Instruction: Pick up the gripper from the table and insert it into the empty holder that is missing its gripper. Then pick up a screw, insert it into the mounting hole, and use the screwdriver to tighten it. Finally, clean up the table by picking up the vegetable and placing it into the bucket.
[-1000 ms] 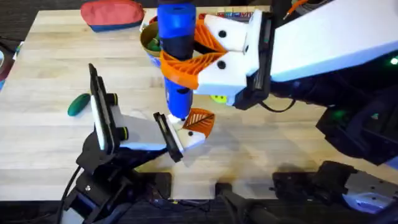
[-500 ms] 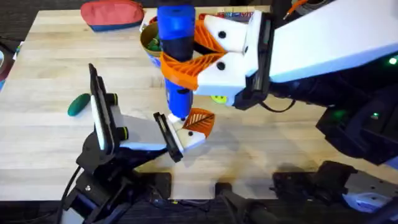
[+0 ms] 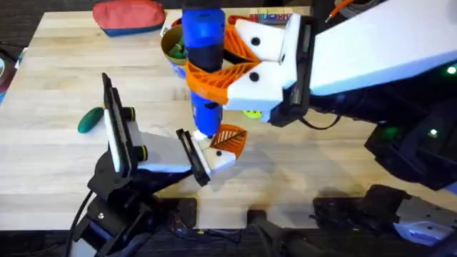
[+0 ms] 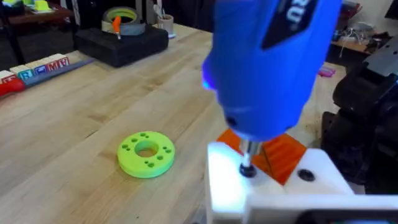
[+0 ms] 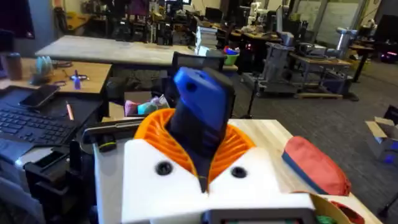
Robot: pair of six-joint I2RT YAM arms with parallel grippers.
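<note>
My right gripper [image 3: 214, 68] is shut on the blue screwdriver [image 3: 203, 43], holding it upright between orange ribbed pads [image 5: 155, 127]. The thin bit [image 4: 249, 155] presses down into a dark hole in the white holder [image 4: 230, 186]. The orange gripper [image 3: 230, 137] is seated in the holder [image 3: 218, 158]. That holder is part of my left gripper [image 3: 191, 158] at the table's front middle. A dark green vegetable [image 3: 90, 119] lies on the table to the left. The yellow-orange bucket [image 3: 171, 44] stands at the back, half hidden by the screwdriver.
A red pouch [image 3: 128, 16] lies at the back left. A lime-green disc with holes [image 4: 146, 154] sits beside the holder, and in the overhead view that disc [image 3: 250, 112] is partly under the right gripper. A black box with tape rolls [image 4: 121, 37] stands farther off.
</note>
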